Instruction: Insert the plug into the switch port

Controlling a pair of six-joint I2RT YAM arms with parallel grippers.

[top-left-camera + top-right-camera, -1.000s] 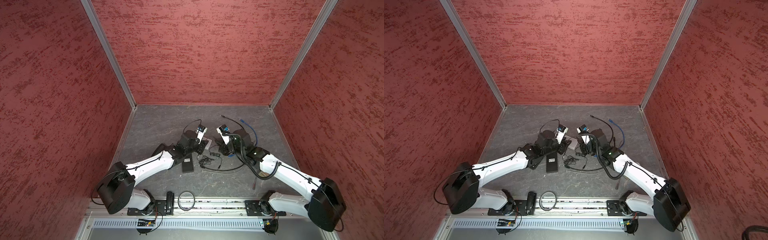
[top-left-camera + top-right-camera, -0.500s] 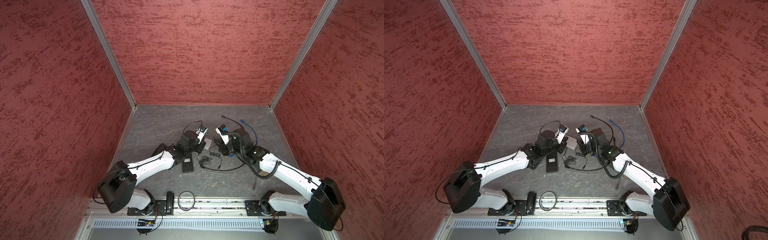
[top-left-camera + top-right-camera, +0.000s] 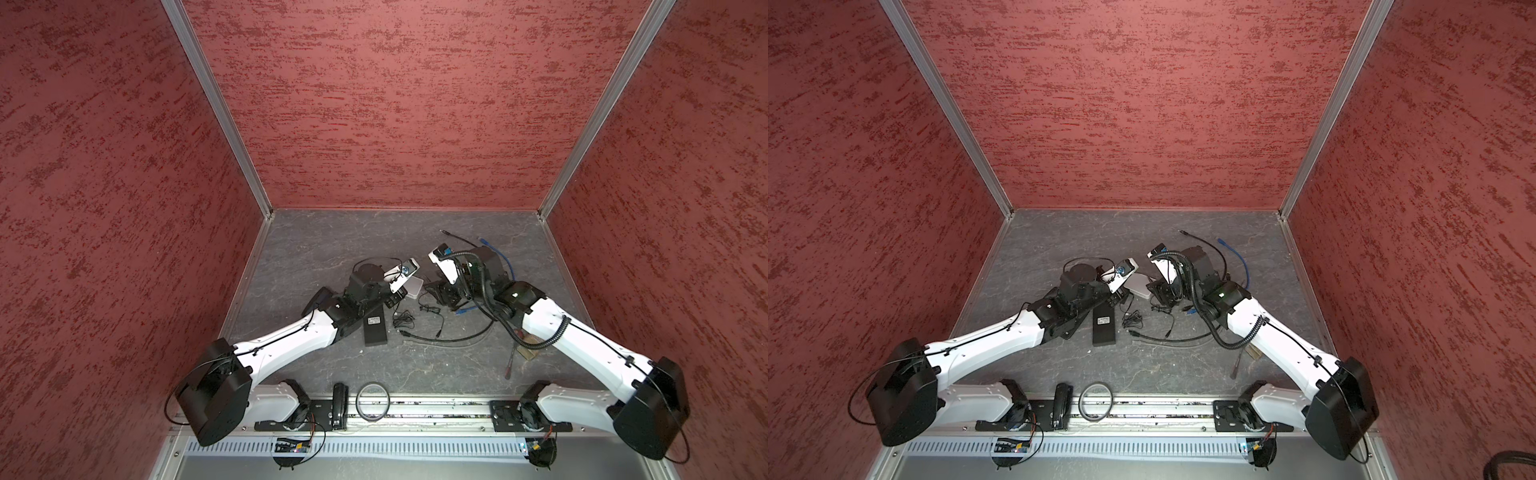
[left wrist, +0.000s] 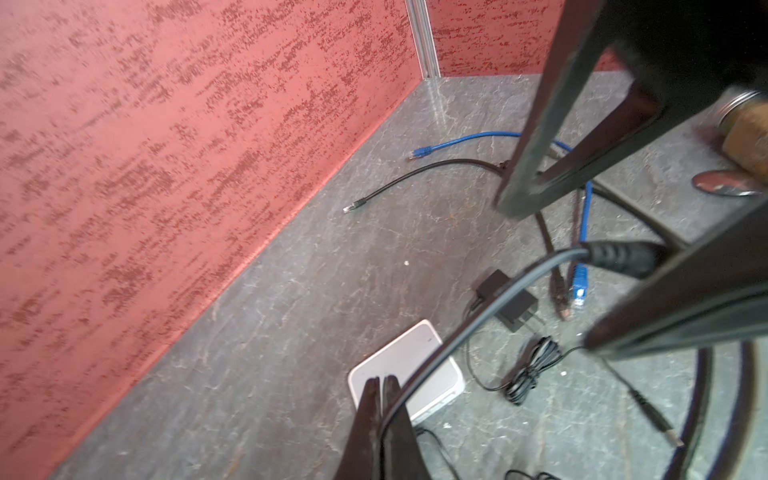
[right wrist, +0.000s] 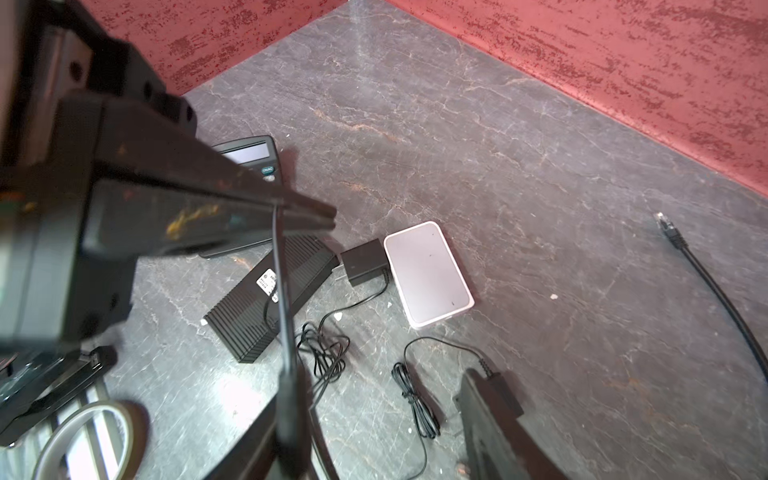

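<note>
Handover step, I judge. The left gripper [image 4: 380,384] is clamped tight on the thin cable [image 4: 457,328]. The right gripper [image 4: 552,274] stands open around the plug [image 4: 615,257], aloft just right of the white box [image 5: 428,274], likely the switch. Next: find its port and align the plug.

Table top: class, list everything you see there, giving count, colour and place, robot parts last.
flat box: 1, white, mid-table
adapter: 2, black, one between flat box and ribbed box, one right of flat box
ribbed box: 1, black, beside left arm
calculator: 1, dark grey, partly hidden by left hand
bundled cords: 2, black, on table before the boxes
blue cable: 1, blue, far right side
black cable: 1, black, beside blue cable
tape ring: 1, greyish, front edge
held cord: 1, black, strung between the hands
left hand: 1, black, shut on held cord
right hand: 1, black, open, cord's plug against one finger
</note>
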